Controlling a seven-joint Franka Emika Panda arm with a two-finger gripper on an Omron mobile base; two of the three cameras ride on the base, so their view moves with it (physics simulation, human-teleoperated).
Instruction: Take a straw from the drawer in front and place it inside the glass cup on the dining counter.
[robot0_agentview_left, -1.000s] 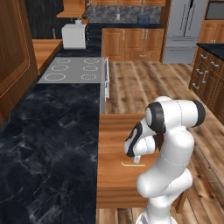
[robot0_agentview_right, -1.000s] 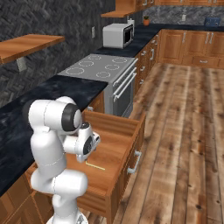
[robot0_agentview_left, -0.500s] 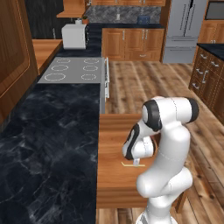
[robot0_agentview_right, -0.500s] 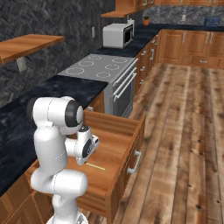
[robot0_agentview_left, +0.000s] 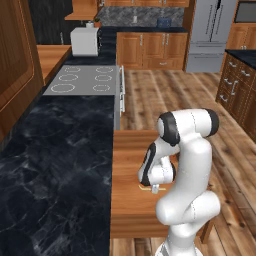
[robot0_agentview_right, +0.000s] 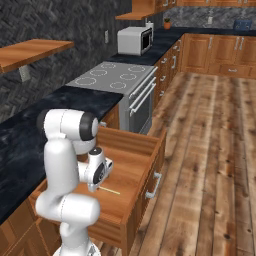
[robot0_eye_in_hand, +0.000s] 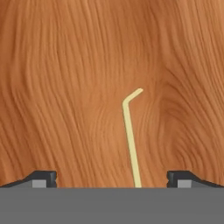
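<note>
The drawer (robot0_agentview_left: 131, 165) stands pulled out, and its flat wooden bottom (robot0_eye_in_hand: 65, 87) is bare around the straw. The straw (robot0_eye_in_hand: 130, 144) is a thin pale yellow stick with a bent tip, lying flat on that bottom; it also appears as a short line at the straw (robot0_agentview_right: 111, 190) and the straw (robot0_agentview_left: 144, 188). My gripper (robot0_eye_in_hand: 112, 181) hangs open just above it, pointing down, with the straw between the two fingertips and nearer the right fingertip (robot0_eye_in_hand: 180, 178). From the base the gripper (robot0_agentview_left: 155, 188) and the gripper (robot0_agentview_right: 95, 187) sit low inside the drawer. The glass cup and the dining counter are out of view.
A black marble worktop (robot0_agentview_left: 55, 160) runs along the drawer's left, with a cooktop (robot0_agentview_left: 82, 80) and a microwave (robot0_agentview_right: 132, 40) farther back. The drawer front carries a silver handle (robot0_agentview_right: 154, 185). Open wooden floor (robot0_agentview_right: 210, 150) lies to the right; a fridge (robot0_agentview_left: 210, 30) stands far off.
The arm has bent further and the hand has sunk a little lower into the drawer, closer to the straw. The jaws stay open and the straw has not moved.
</note>
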